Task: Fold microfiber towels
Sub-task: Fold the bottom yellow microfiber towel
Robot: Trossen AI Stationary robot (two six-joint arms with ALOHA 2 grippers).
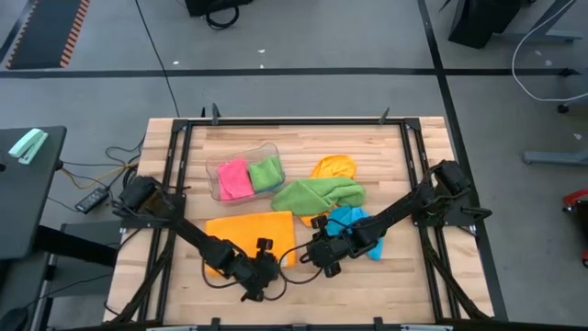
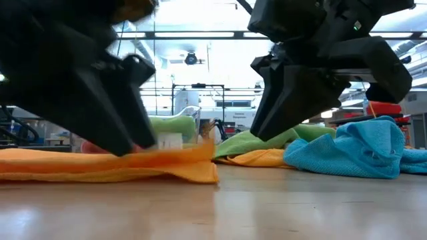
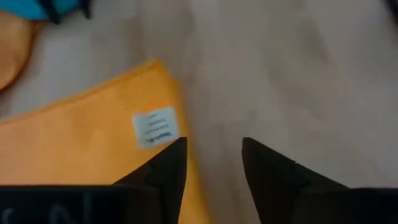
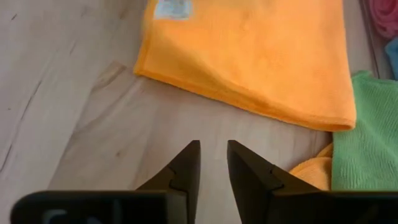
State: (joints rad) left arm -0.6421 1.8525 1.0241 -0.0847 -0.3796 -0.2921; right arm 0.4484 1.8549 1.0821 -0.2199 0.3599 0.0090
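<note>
- The wooden table (image 1: 418, 285) is seen from above to carry every cloth but one, with both arms reaching in from its left and right edges.
- An orange towel (image 1: 246, 232) is spread flat near the front edge, left of the middle; in the right wrist view its folded hem is shown facing the fingers.
- A green towel (image 1: 317, 195) is laid crumpled near the table's centre, with a second orange towel (image 1: 333, 167) bunched just behind it.
- A clear plastic tub (image 1: 219, 167) is set behind the flat towel; folded pink (image 1: 234, 178) and green (image 1: 266, 173) cloths are held in it.
- A sky blue towel (image 1: 347, 219) is heaped right of centre, partly covered by the right arm.
- The left gripper (image 3: 213, 163) is poised at the flat towel's front right corner, fingers apart, one over the cloth and one over bare wood.
- The right gripper (image 4: 213, 163) is held just off that towel's right edge, fingers slightly apart and holding nothing.
- A white sewn label (image 3: 154, 127) is shown near the corner; its print cannot be read.
</note>
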